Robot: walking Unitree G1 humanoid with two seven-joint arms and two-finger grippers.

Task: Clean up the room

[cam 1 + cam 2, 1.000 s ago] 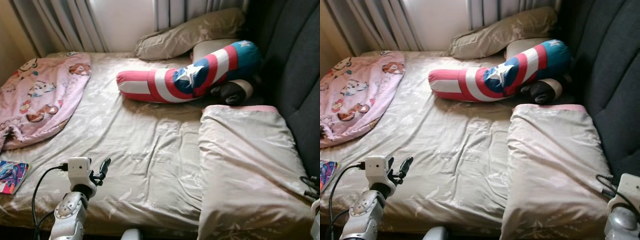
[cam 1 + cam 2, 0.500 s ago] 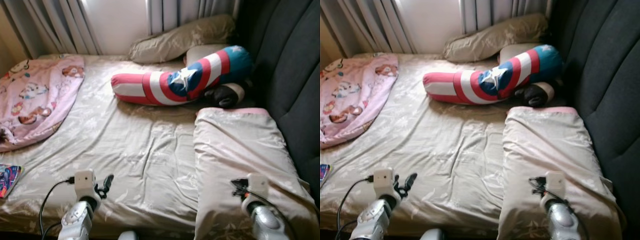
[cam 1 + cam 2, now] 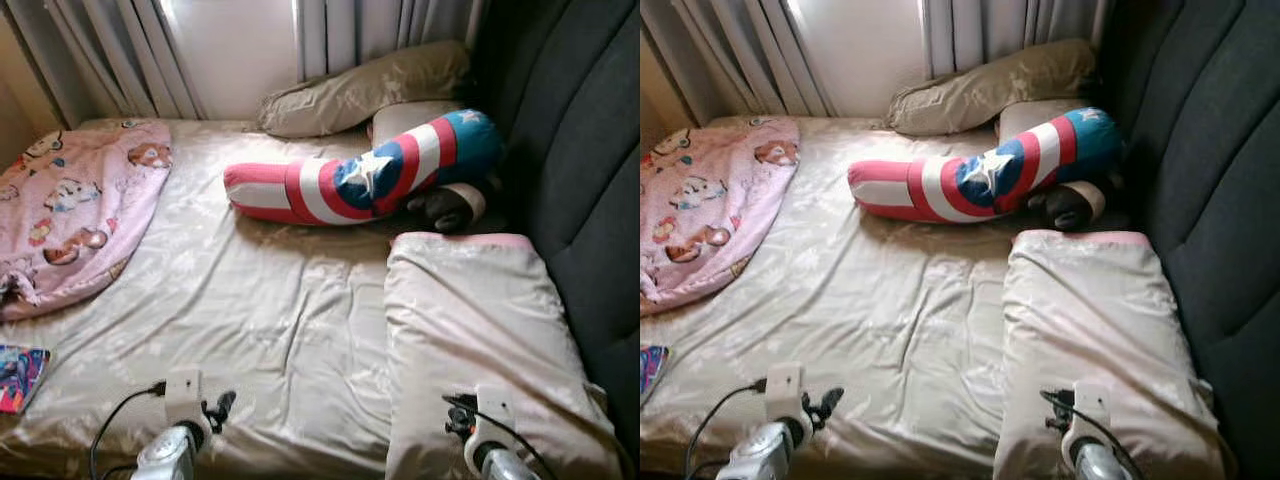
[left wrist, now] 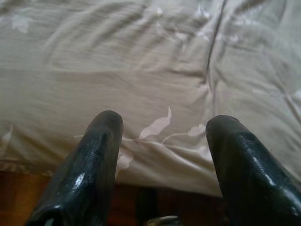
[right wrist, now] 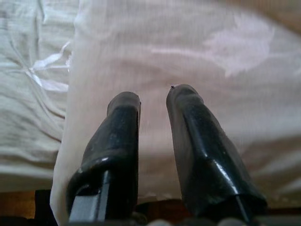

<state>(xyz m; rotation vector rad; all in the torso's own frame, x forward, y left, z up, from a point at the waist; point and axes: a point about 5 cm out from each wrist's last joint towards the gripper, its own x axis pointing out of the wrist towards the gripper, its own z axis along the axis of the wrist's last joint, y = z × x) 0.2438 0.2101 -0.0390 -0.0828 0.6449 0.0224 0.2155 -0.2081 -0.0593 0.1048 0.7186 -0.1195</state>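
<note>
The bed [image 3: 270, 300] carries a folded blanket [image 3: 480, 320], a pink quilt [image 3: 70, 210] and a striped bolster [image 3: 360, 180]. Right claw [image 5: 153, 96] hovers narrowly parted over the blanket; left claw [image 4: 162, 125] spread. Tidying seems barely begun; next likely gripping the blanket's edge.

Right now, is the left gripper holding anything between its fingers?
No. The left gripper is open, and only the beige bedsheet shows in the gap between its fingers.

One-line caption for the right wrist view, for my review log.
Right gripper, fingers slightly apart, poised over the folded pale blanket at the bed's near edge.
</note>
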